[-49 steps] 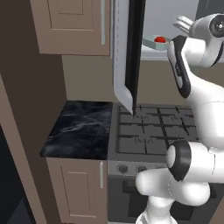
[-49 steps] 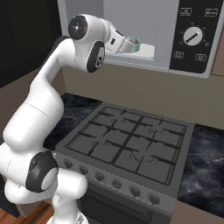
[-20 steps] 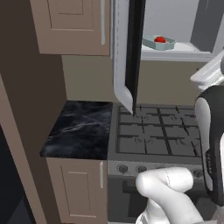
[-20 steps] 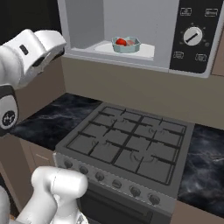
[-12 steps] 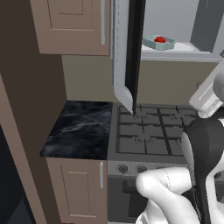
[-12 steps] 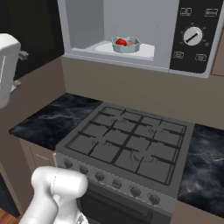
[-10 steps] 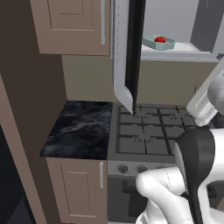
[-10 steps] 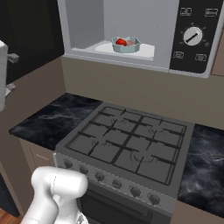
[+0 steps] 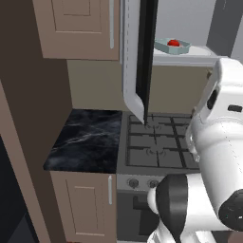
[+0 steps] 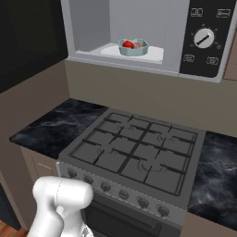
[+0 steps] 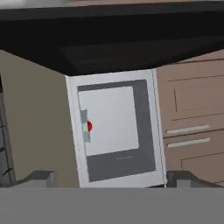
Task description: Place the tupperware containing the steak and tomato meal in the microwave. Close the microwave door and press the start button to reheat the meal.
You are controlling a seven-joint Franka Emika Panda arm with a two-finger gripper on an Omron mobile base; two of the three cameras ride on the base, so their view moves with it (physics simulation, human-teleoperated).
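The microwave (image 10: 139, 68) hangs over the stove with its light grey cavity showing. Its door (image 9: 137, 57) is swung wide open and stands edge-on in the left base view. The pale teal tupperware (image 10: 133, 47) rests on the cavity floor, holding the red tomato (image 10: 128, 44) and the pinkish steak (image 10: 138, 45). From the left it shows as the tupperware (image 9: 172, 46) with the tomato (image 9: 173, 42). In the rolled hand view the microwave (image 11: 114, 131) is some way off, the tupperware (image 11: 85, 127) small inside it. My gripper (image 11: 111, 180) is open, holding nothing.
The dark control panel (image 10: 206, 39) with its dial and buttons is on the microwave's right. A gas stove (image 10: 139, 152) lies below, black marble counter (image 9: 90, 137) beside it. Beige upper cabinets (image 9: 80, 26) hang left of the door. A dark panel (image 11: 113, 39) crosses the hand view's top.
My arm has pulled back from the cavity, with only its lower part still in the right base view. The tupperware stays in the microwave and the door stays open.
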